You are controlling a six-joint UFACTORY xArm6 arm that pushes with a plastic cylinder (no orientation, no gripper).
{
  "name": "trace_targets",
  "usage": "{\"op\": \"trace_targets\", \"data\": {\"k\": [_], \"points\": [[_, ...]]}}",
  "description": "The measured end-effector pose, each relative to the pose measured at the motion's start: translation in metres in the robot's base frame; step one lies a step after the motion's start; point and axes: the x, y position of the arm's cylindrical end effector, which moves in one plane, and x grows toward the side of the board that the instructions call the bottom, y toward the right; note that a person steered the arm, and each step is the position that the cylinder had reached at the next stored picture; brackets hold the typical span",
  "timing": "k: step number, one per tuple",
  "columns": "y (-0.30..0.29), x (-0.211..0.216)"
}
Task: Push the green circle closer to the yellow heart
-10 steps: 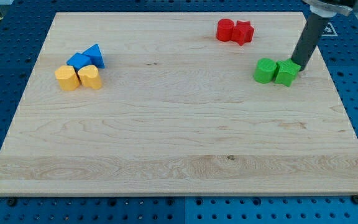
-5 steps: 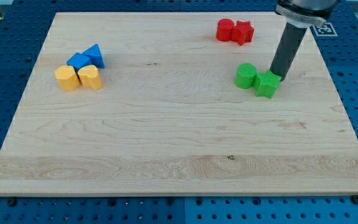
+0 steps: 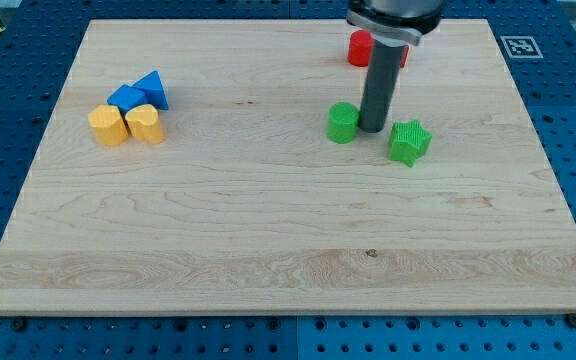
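Observation:
The green circle (image 3: 343, 122) lies right of the board's middle, in the upper half. My tip (image 3: 372, 128) touches its right side. The green star (image 3: 409, 141) lies apart, just right of my tip and slightly lower. The yellow heart (image 3: 146, 123) lies far to the view's left, next to a yellow hexagon-like block (image 3: 108, 125). My rod rises from the tip toward the view's top.
Two blue blocks (image 3: 138, 93) sit just above the yellow pair. Two red blocks (image 3: 361, 47) lie near the top edge, partly hidden behind my rod. The wooden board (image 3: 268, 250) lies on a blue perforated table.
My tip has swept left, pushing the green circle left. The green star has slipped off and stays behind on the right, no longer touching the circle.

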Motion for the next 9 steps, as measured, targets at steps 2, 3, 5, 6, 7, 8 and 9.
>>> {"op": "trace_targets", "data": {"k": [2,3,5,6,7,8,9], "points": [[-0.035,0.000],[-0.055,0.000],[-0.108,0.001],[-0.145,0.006],[-0.167,0.007],[-0.174,0.008],[-0.191,0.008]]}}
